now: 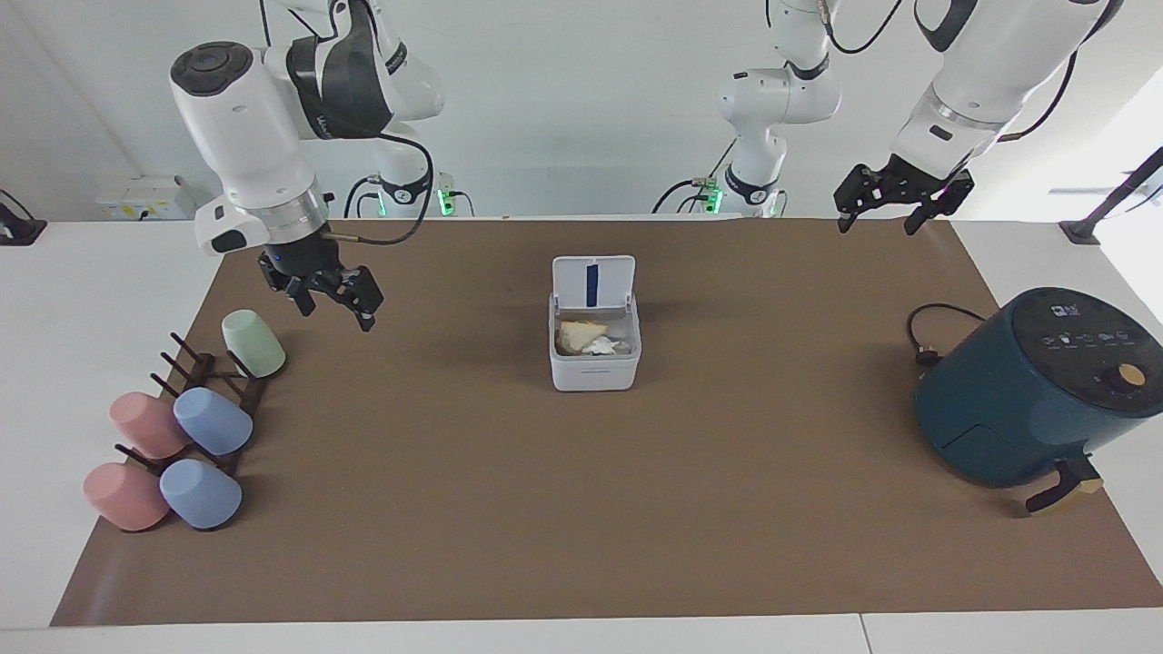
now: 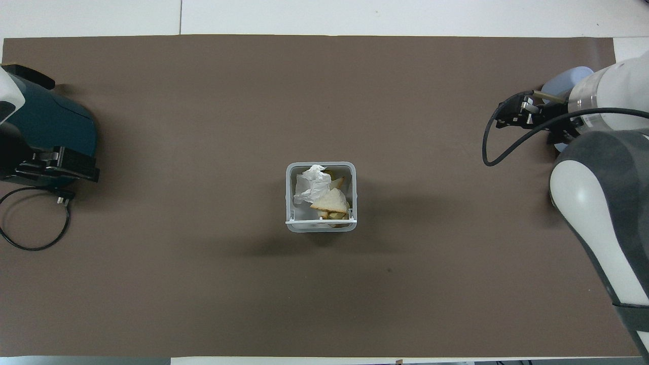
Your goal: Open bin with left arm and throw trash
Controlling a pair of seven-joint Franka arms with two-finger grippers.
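Note:
The white bin (image 1: 595,365) stands mid-mat with its lid (image 1: 593,281) hinged up, blue stripe showing. Inside lie a triangular bread piece (image 1: 580,334) and a crumpled white paper wad (image 1: 603,346). The overhead view shows the bin (image 2: 291,200) holding the wad (image 2: 312,183) and bread (image 2: 332,203), with another bread piece partly hidden beneath. My right gripper (image 1: 335,314) is open and empty, raised over the mat near the cup rack; it also shows in the overhead view (image 2: 513,114). My left gripper (image 1: 875,223) is open and empty, raised toward the left arm's end of the mat.
A dark teal air fryer (image 1: 1036,391) with a looped black cable (image 1: 927,338) stands at the left arm's end. A dark rack with several pastel cups (image 1: 186,431) sits at the right arm's end. A brown mat (image 1: 581,509) covers the table.

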